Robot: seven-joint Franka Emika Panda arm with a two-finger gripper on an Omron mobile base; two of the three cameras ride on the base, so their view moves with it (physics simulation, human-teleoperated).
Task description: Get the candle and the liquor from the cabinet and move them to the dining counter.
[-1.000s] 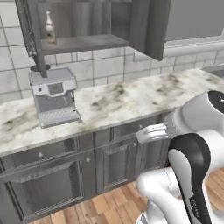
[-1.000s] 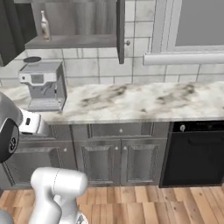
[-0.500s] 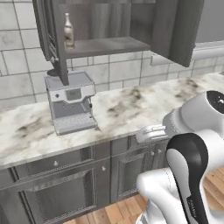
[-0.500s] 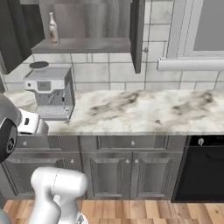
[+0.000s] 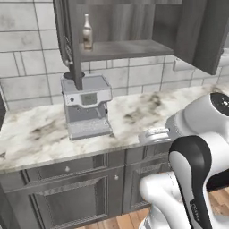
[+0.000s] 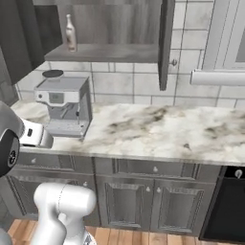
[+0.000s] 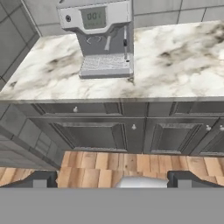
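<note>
The liquor (image 5: 87,31) (image 6: 70,32), a slender whitish bottle with a brown label, stands upright at the left end of the shelf in the cabinet (image 5: 127,48) (image 6: 107,53). The cabinet's dark grey doors hang open on both sides. The candle is hidden from view, and the dining counter is out of view. My gripper (image 7: 113,180) is open with nothing between its fingertips (image 7: 43,179). It hangs low in front of the base cabinets and faces the worktop, well below the shelf.
A silver coffee machine (image 5: 86,107) (image 6: 63,105) (image 7: 103,39) stands on the marble worktop (image 5: 147,105) (image 6: 162,129) (image 7: 183,61) directly under the shelf. Grey drawers and doors (image 7: 94,135) run below it. A black appliance front (image 6: 225,203) sits at the lower right, and a window sill (image 6: 217,77) is above it.
The whole scene has shifted right and grown larger in both base views, so the base has driven. The cabinet and coffee machine now sit nearer the middle. The gripper stays open.
</note>
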